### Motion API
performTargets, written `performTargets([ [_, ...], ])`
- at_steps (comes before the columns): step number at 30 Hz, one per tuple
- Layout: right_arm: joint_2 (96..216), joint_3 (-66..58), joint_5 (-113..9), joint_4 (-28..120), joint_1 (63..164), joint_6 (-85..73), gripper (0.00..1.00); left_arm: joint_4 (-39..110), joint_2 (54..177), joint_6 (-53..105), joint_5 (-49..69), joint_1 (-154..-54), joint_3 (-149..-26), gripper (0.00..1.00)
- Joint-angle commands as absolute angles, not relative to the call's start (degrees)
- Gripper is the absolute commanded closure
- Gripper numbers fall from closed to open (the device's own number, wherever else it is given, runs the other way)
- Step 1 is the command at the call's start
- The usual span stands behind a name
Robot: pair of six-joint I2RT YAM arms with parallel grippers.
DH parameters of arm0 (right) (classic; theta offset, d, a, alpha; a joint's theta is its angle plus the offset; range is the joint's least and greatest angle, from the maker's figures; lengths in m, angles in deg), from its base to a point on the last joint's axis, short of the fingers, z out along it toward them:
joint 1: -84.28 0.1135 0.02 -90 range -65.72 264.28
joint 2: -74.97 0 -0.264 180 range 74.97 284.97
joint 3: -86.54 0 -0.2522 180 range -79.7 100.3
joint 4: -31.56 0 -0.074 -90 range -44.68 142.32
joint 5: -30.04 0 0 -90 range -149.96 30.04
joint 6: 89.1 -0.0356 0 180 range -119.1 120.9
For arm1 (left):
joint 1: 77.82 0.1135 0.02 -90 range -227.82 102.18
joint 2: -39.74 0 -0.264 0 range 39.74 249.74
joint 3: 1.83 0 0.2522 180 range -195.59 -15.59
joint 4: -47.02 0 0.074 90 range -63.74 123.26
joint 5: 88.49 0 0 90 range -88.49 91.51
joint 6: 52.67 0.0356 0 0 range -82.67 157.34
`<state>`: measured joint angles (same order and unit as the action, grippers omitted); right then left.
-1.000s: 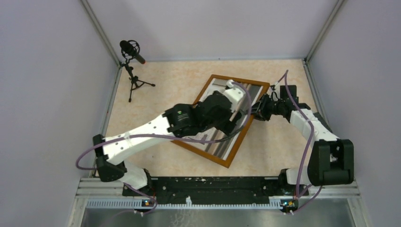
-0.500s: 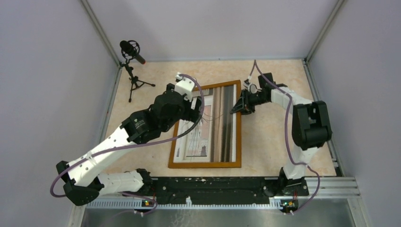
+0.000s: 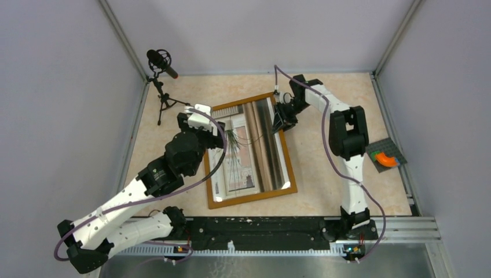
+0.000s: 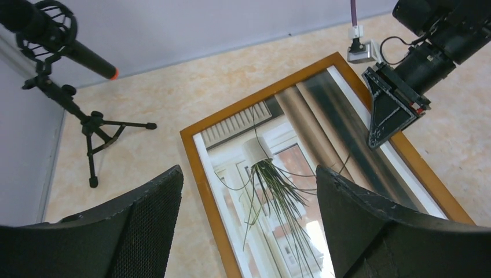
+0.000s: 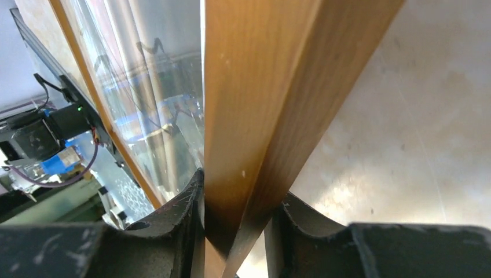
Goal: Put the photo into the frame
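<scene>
1. currently the frame (image 3: 253, 197) lies on the table (image 3: 336, 174) near its middle, a little askew. the photo (image 3: 246, 165) — a hanging plant by a window — shows inside the moulding under a shiny pane.
2. the right gripper (image 5: 238, 194) is at the frame's far right rail, its two fingers closed in on either side of the wood. whether that edge is raised off the table i cannot tell.
3. the left gripper (image 4: 249, 174) hangs over the frame's left side with its fingers spread wide, holding nothing.
4. handling, as a guess: the frame looks stiff but thin and light, so a pinch on one rail will likely make it pivot or slide on the smooth table. a hold near the middle of a rail, with the other arm steadying the opposite side, seems safer. the pane looks slick and breakable — best not pressed by fingertips. the print is thin paper, apt to bend or crease, so it is better moved by way of the frame.
5. no brand, label or writing can be read anywhere, neither on the frame nor on the microphone (image 3: 162, 62) at the far left.
</scene>
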<state>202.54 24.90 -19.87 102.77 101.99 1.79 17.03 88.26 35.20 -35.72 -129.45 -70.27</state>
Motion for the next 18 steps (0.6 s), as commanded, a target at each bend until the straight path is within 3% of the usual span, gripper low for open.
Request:
performTargets([
  [1,208.4,37.0,-38.7,97.4,104.1,12.4,0.71,27.1,84.5,36.9,-39.5,-128.1,-66.4,0.13],
  [4,211.8,44.8,-43.6,97.0,104.6,3.1,0.46,28.4,83.2,36.9,-40.5,-127.6,-64.1,0.14],
  [8,210.6,49.7,-55.2,100.3,105.5,-12.1,0.23,28.9,82.8,36.9,-40.3,-127.2,-62.4,0.14],
  [11,202.2,39.0,-61.6,97.9,107.0,-19.3,0.21,28.5,83.5,36.9,-39.8,-126.8,-62.3,0.14],
  [15,184.0,10.8,-64.2,85.3,109.4,-30.0,0.19,28.3,84.3,36.9,-38.3,-126.4,-62.4,0.14],
  [18,171.0,-8.3,-69.0,80.8,111.5,-49.3,0.19,28.2,84.7,36.9,-37.6,-126.1,-62.2,0.15],
])
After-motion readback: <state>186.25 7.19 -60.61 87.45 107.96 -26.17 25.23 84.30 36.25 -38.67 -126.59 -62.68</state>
